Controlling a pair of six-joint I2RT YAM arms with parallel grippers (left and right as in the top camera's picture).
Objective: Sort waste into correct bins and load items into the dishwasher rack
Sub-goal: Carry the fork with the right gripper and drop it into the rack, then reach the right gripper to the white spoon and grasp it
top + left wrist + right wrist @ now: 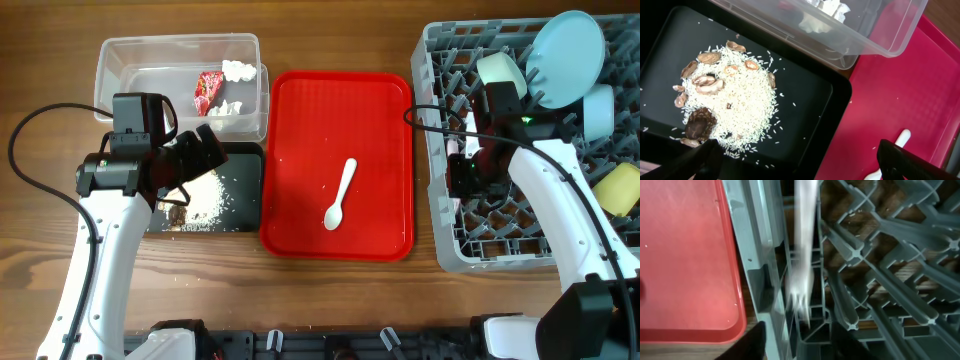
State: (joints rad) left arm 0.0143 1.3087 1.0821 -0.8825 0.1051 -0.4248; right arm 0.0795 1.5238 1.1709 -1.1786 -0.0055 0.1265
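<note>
The clear tub (pixel 110 60) holds the red wrapper (pixel 208 90) and tissue pieces (pixel 238 70). Food scraps (pixel 735 95), rice and brown bits, lie in the black tray (pixel 805 100). My left gripper (pixel 800 165) is open and empty, above the black tray. My right gripper (pixel 800 342) is open over the left side of the dishwasher rack (pixel 450 250). A blurred white fork (pixel 804 265) stands between its fingers inside a rack slot. A white spoon (pixel 340 195) lies on the red tray (pixel 300 120).
The rack holds a light blue plate (pixel 565 45), a pale green bowl (pixel 500 70), a light blue bowl (pixel 598 110) and a yellow cup (pixel 620 188). The red tray lies between the black tray and the rack. Cables trail from both arms.
</note>
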